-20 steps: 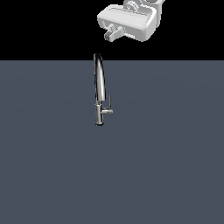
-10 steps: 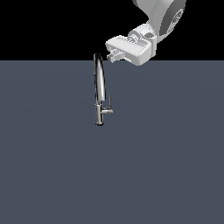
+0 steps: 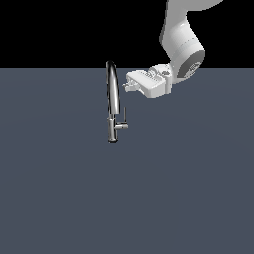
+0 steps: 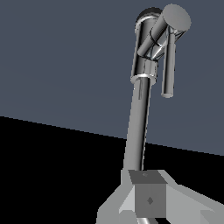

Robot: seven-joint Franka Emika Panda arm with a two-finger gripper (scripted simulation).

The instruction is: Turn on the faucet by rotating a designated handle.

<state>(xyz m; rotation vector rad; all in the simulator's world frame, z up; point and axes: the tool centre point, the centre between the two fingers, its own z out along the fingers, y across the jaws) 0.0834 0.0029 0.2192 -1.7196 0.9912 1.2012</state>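
Wide bare tabletop [image 3: 59, 198] gives me free room all round, faucet [image 3: 112, 101] stands mid-scene w/ my hand [image 3: 128, 85] just beside its arched top, fingers' state I can't tell, so I'd drop clear of the spout & approach the handle [image 3: 124, 117] side-on.

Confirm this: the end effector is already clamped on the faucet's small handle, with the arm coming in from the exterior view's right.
Not clamped. In the exterior view the end effector hangs above the handle, apart from it, beside the faucet spout. The arm does come from that view's right.
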